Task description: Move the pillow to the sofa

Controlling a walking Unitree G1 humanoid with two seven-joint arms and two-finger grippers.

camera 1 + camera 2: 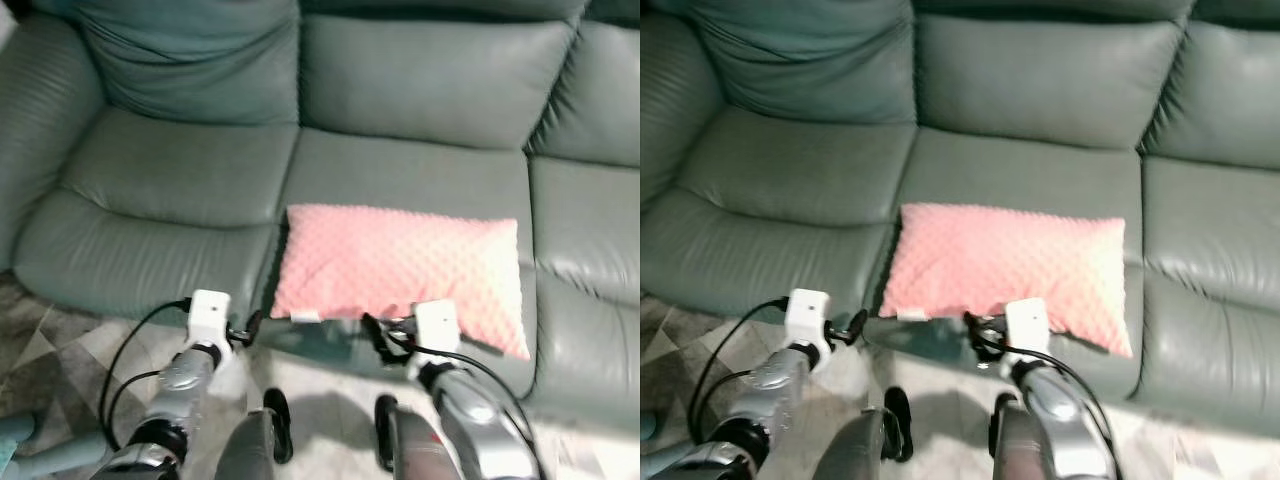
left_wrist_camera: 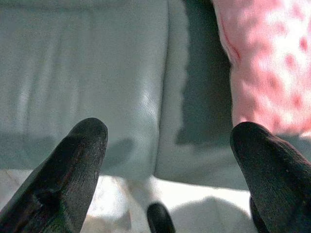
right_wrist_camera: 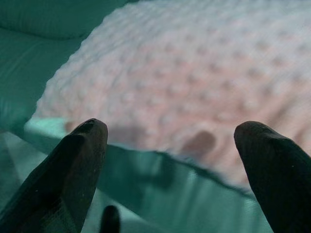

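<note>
Your landmark is the pillow [image 1: 400, 272]: pink, dotted fabric, lying flat on the middle seat cushion of the grey-green sofa [image 1: 170, 170], long side across, its front edge at the lip of the seat. A small white tag shows at its front left corner.

Left of the pillow, the neighbouring seat cushion is bare, with the seam between the two cushions running just beside the pillow's left edge.

Your left gripper [image 2: 167, 141] sits low in front of the sofa, left of the pillow's front left corner and apart from it. In the left wrist view its two black fingers [image 2: 73, 165] are spread wide with nothing between them; the pillow edge lies beyond the finger nearer to it.

Your right gripper [image 3: 170, 141] is in front of the pillow, right of its centre. Its fingers are likewise spread and empty, aimed at the pillow's front edge; contact is not evident, though the head views are soft here and you should treat that as uncertain.

Below the pillow, pale patterned floor [image 1: 60, 350] shows in front of the sofa.
</note>
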